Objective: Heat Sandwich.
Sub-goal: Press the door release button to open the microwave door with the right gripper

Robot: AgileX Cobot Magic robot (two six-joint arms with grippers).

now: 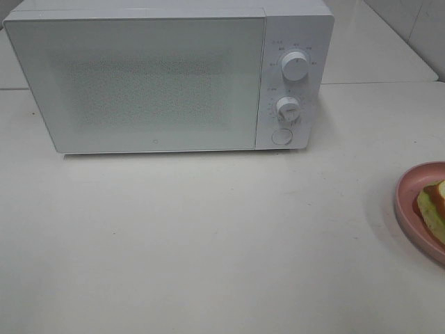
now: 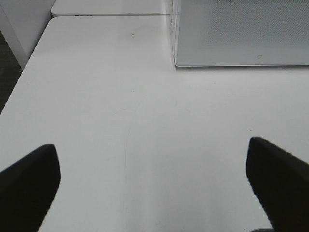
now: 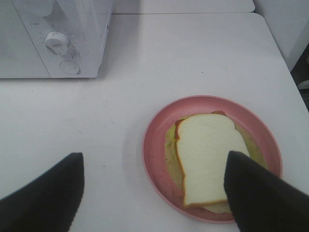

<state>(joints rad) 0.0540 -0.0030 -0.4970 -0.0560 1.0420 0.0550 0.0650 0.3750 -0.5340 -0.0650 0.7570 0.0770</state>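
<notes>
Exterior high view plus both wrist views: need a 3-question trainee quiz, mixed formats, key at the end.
1. True or false: the door of the white box-shaped microwave is shut.
2. Where does the layered sandwich of pale bread and green lettuce lie?
A. inside the microwave
B. on the round pink plate
C. on top of the microwave
3. Fill in: the left gripper and the right gripper both have black jaws that stand ____ and hold nothing.

Key: 1 true; 2 B; 3 open.
</notes>
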